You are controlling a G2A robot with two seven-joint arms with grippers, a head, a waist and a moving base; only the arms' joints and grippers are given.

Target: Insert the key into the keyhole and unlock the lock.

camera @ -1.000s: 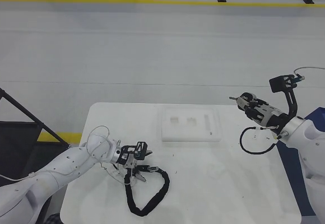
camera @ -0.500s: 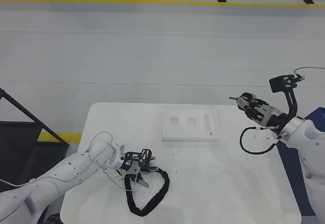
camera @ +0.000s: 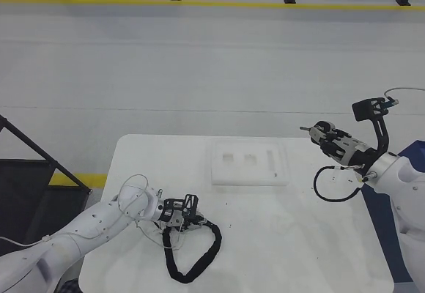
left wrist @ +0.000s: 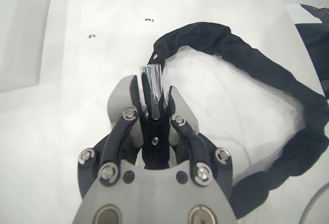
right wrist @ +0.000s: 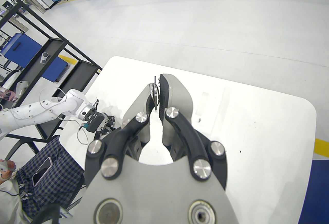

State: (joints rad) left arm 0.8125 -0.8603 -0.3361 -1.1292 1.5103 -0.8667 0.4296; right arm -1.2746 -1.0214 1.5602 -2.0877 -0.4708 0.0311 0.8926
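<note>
A chain lock in a black fabric sleeve (camera: 195, 256) lies looped on the white table (camera: 286, 242) near its front left. My left gripper (camera: 196, 217) is closing on the lock's chrome cylinder (left wrist: 152, 86), which sticks out past the fingertips, with the sleeve (left wrist: 257, 86) curving away beyond it. My right gripper (camera: 311, 131) hangs above the table's back right corner, shut on a thin metal key (right wrist: 155, 92) held edge-on between its pads. The key's tip (camera: 302, 130) points left.
A white foam tray (camera: 250, 164) with shallow recesses rests at the table's back centre. A black metal rack (camera: 7, 157) stands to the left of the table. Small dark specks (left wrist: 148, 20) dot the tabletop.
My left gripper slid right and down onto the lock's end and is closing on its cylinder. The right arm with the key has kept still.
</note>
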